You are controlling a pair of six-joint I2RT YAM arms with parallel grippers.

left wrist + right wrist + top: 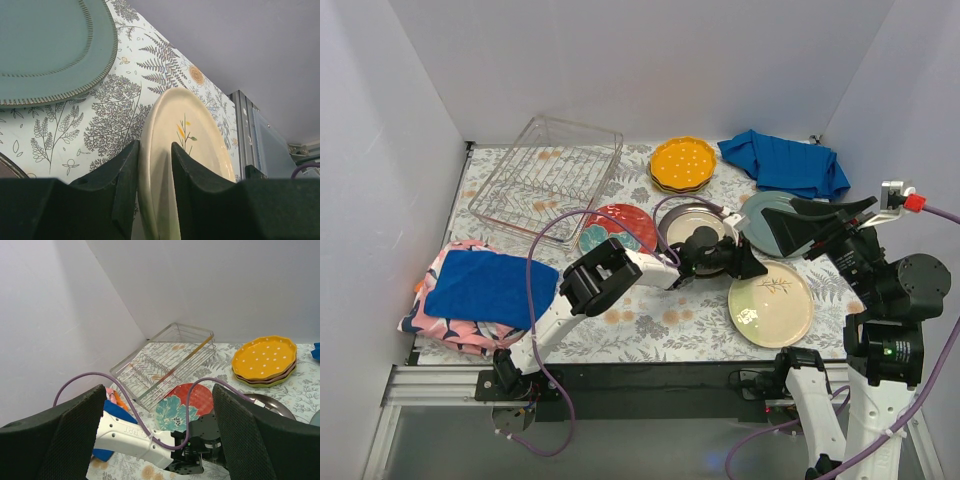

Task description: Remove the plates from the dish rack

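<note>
Cream sprig plate (770,305) tilted above counter (660,320), well right of dish rack (545,175). Left fingers (117,200) straddle its rim closely; clamped or not, cannot tell. Right fingers (75,435) wide apart, empty. Likely stiff, slippery, fragile: pinch rim

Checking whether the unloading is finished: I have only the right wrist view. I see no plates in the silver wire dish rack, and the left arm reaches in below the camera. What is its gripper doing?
Observer: The left gripper straddles the rim of a cream round plate with a sprig motif, one finger on each face. I cannot tell whether it is pinching.
Operator: Is that plate in the air?
Observer: It seems so. In the top view it appears to be tilted above the fern-print tablecloth, near the right arm's base.
Operator: Anything crowding it?
Observer: A grey-teal round plate with a ridged rim lies beside it, with bare cloth between them.
</note>
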